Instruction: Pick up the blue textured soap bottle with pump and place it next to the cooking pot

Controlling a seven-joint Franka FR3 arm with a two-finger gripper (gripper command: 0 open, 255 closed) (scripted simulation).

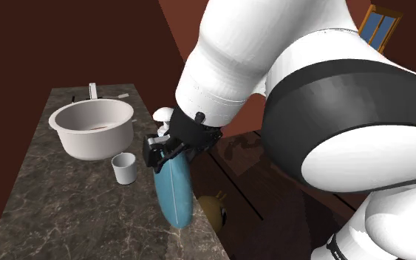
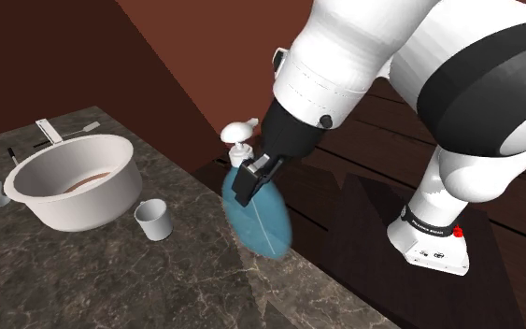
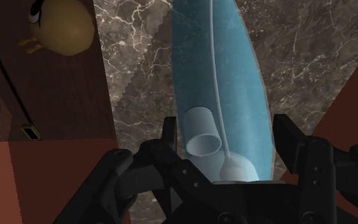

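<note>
Gripper: the all-black two-finger gripper [image 1: 165, 153] [image 2: 249, 179] [image 3: 226, 130] is clamped on the soap bottle, just below its pump. In the wrist view its fingers [image 3: 169, 135] press against either flank of the blue body.
Soap bottle: a translucent blue, flattened oval soap bottle [image 1: 175, 190] [image 2: 263, 220] [image 3: 228, 76] with a white pump head [image 1: 162, 114] [image 2: 237, 131]. It leans well off upright, its lower end over the counter close to the edge. Whether that end rests on the stone or hangs just above it cannot be told.
Inside the bottle: a thin pale dip tube [image 3: 214, 57] runs the length of the body.
Cooking pot: a wide, round white pot [image 1: 95, 142] [image 2: 74, 211] with side handles and a brownish floor inside. It stands further along the counter, apart from the bottle.
Cup: a small white cup [image 1: 125, 170] [image 2: 155, 221] stands just beside the pot, between it and the bottle, touching neither.
Counter: a dark grey veined marble counter [image 1: 66, 214] [image 2: 83, 280] [image 3: 139, 63] carries the pot and the cup.
Yellow toy: a rounded yellow toy [image 1: 216, 208] [image 3: 60, 25] with a dark eye lies on the dark wooden floor beyond the counter's edge.
Arm: the white arm [image 1: 273, 52] [image 2: 363, 47] bends down over the counter's edge.
</note>
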